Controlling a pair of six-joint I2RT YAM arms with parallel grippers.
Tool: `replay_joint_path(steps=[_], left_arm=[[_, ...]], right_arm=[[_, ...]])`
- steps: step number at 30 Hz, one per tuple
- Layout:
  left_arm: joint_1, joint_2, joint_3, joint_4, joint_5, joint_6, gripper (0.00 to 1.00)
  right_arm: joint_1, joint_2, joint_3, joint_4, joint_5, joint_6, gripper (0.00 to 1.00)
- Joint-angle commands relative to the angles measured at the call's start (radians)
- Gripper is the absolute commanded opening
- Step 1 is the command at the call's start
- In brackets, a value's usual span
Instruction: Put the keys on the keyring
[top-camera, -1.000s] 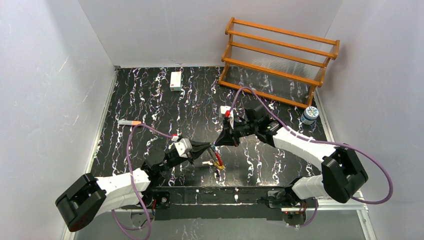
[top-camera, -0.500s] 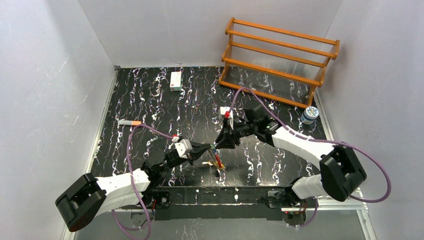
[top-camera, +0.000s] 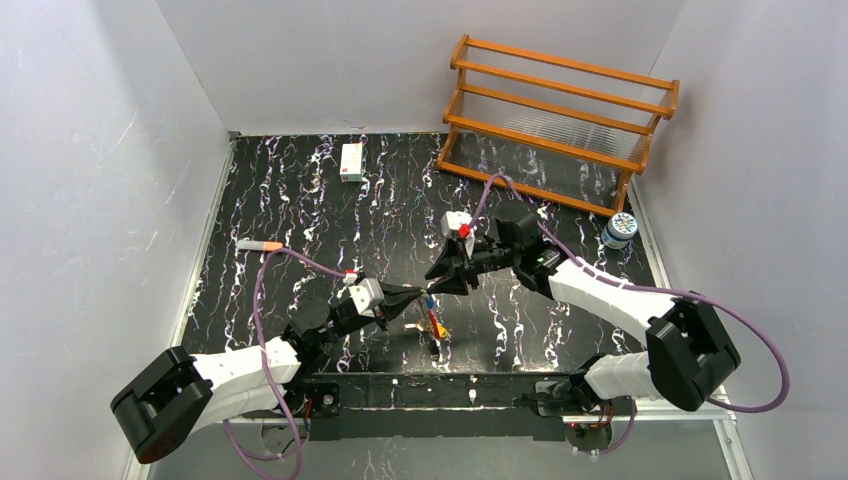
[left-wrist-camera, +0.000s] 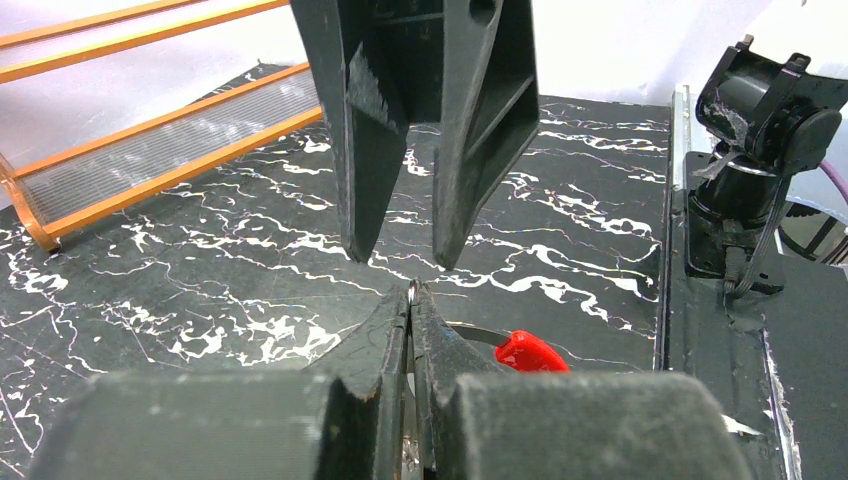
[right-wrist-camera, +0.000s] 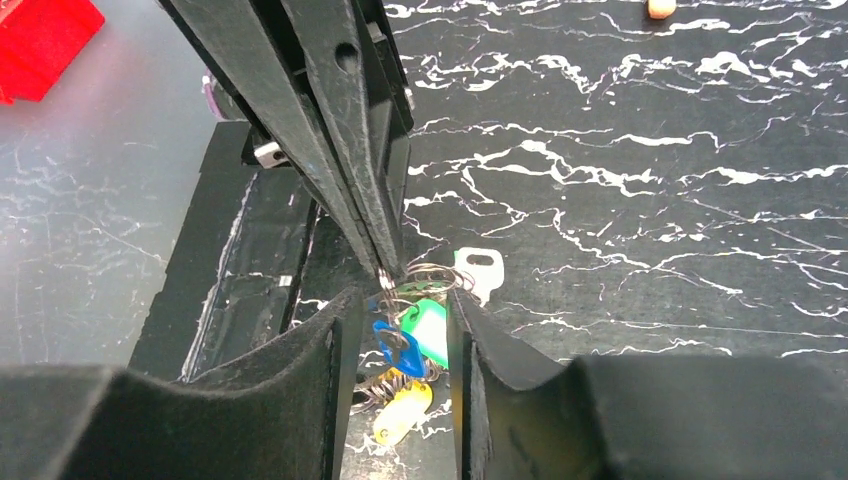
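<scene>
Threading step, probably near its close. Pinched shut on the thin wire of the keyring (left-wrist-camera: 528, 352) with the left gripper (left-wrist-camera: 411, 295), between the arms near the front of the table (top-camera: 300, 200). Right gripper (left-wrist-camera: 400, 258) slack, jaws parted astride the keys (right-wrist-camera: 395, 338) (blue and green tags; fully threaded or not, cannot tell). Next: shut the right gripper on the keyring, then open the left.

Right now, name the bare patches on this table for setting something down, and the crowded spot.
Bare: between white box and wooden rack; between marker and box. Crowded: centre front, where left fingers and right fingers meet at the keyring.
</scene>
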Motion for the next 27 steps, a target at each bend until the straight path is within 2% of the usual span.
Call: replay_joint_path(steps=[1,7,9,11,18,24,25,27], left_arm=[[-0.004,-0.019,0.005,0.055,0.005,-0.001,0.0],[-0.004,-0.024,0.001,0.055,-0.003,0.003,0.0],[-0.004,-0.022,0.002,0.055,-0.001,0.003,0.0],[-0.004,-0.019,0.002,0.055,0.0,0.003,0.0],[-0.003,-0.019,0.005,0.056,0.001,0.003,0.0],[-0.005,-0.018,0.002,0.052,-0.023,-0.011,0.0],[-0.004,-0.018,0.003,0.047,-0.03,-0.011,0.02],[-0.004,-0.019,0.007,0.032,-0.045,-0.007,0.15]], right_arm=[[0.002,0.043,0.023,0.049,-0.039,0.012,0.43],[0.004,0.066,0.025,0.032,-0.057,0.001,0.44],[0.006,0.068,0.026,0.032,-0.059,0.001,0.42],[0.007,0.071,0.03,0.034,-0.067,0.002,0.36],[0.013,0.095,0.047,0.012,-0.072,-0.007,0.01],[0.013,0.061,0.048,-0.031,-0.04,-0.037,0.01],[0.013,0.053,0.05,-0.046,-0.03,-0.048,0.01],[0.013,0.041,0.059,-0.091,0.002,-0.07,0.01]])
